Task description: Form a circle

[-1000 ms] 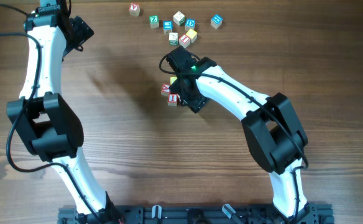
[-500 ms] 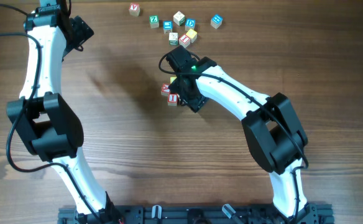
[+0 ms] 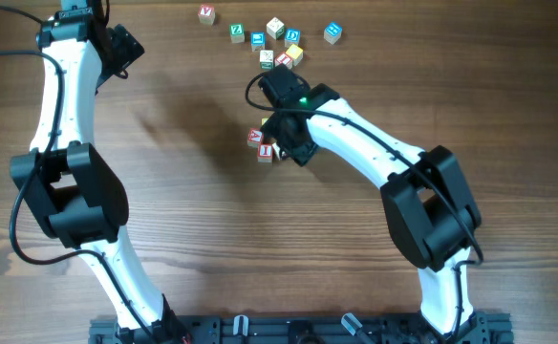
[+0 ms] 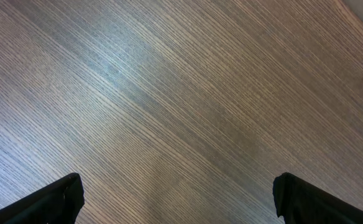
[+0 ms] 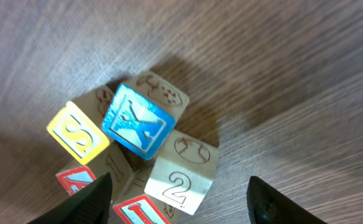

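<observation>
R gripper (image 5: 181, 196) hovers part-open, empty, over the circle (image 3: 264, 151), mid-table, short of the loose cubes (image 3: 275, 29) near the far edge. L gripper (image 4: 178, 202) is wide open, empty. Blue X cube (image 5: 138, 127) appears to ride up on its neighbours; advise a slow one-finger nudge outward, w/o shifting the "2" cube (image 5: 181, 180).

A wood-grain table (image 3: 183, 191) fills the overhead view. Near its far edge lies a loose scatter of letter cubes (image 3: 275, 29) (green, blue, yellow, red and whitish faces). 1 red-lettered cube (image 3: 206, 13) sits apart at the left and 1 blue cube (image 3: 332, 32) apart at the right. A black rail (image 3: 289, 330) lines the near edge.
</observation>
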